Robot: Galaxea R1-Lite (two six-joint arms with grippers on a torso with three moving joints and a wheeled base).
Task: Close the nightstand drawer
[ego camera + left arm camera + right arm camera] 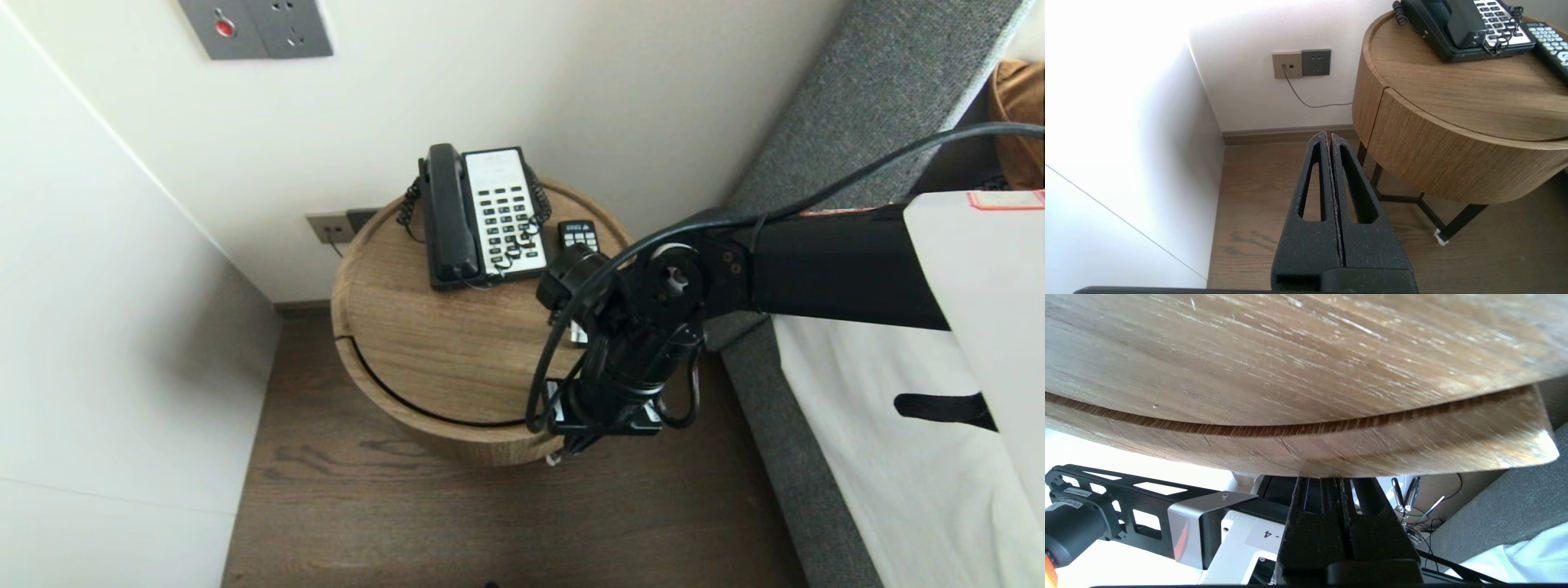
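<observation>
My right gripper (1336, 482), jaws closed empty, sits at the bedside table (433, 351)'s front rim; left gripper (1329, 136), also closed, hangs over open floor (1257, 204).

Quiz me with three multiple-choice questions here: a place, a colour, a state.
1. Where is the black remote control? A. On the floor. B. On the round wooden table, beside the black-and-white desk telephone. C. On the bed.
2. What colour is the telephone's handset? A. White. B. Red. C. Black.
3. How are the left end effector and the right end effector? A. Both shut. B. Both open. C. Left open only.
Answers: B, it lies beside the telephone; C, dark against the white keypad; A, both jaws pressed together, left beside the table, right at its rim.
</observation>
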